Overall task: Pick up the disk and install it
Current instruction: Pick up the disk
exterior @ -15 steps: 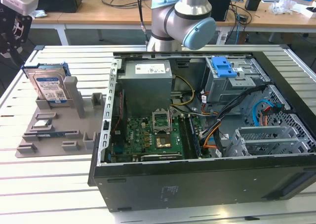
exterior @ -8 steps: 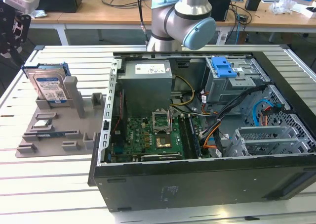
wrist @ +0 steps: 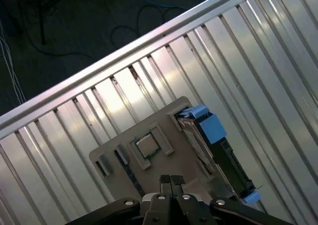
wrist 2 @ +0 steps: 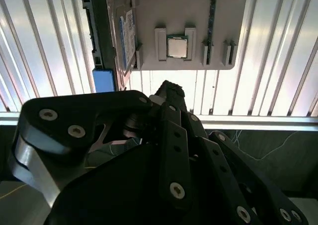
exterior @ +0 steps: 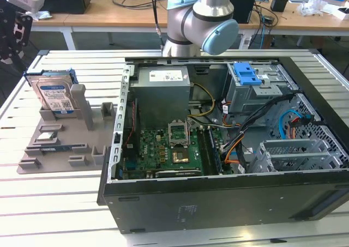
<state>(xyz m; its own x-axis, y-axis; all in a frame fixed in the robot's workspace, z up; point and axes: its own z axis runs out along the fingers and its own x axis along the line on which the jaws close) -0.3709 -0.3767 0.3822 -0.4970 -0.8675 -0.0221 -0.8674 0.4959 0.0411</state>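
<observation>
Disk (exterior: 54, 96) upright in holder (exterior: 57, 151), label facing exterior view

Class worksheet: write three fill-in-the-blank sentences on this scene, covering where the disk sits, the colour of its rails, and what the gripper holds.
1. The disk stands on edge in the grey holder, on the exterior view's ___ of the computer case.
2. The plastic rails along the disk's edges are ___ in colour.
3. In the first wrist view, the gripper is shut and holds ___.

Missing words: left; blue; nothing.
</observation>
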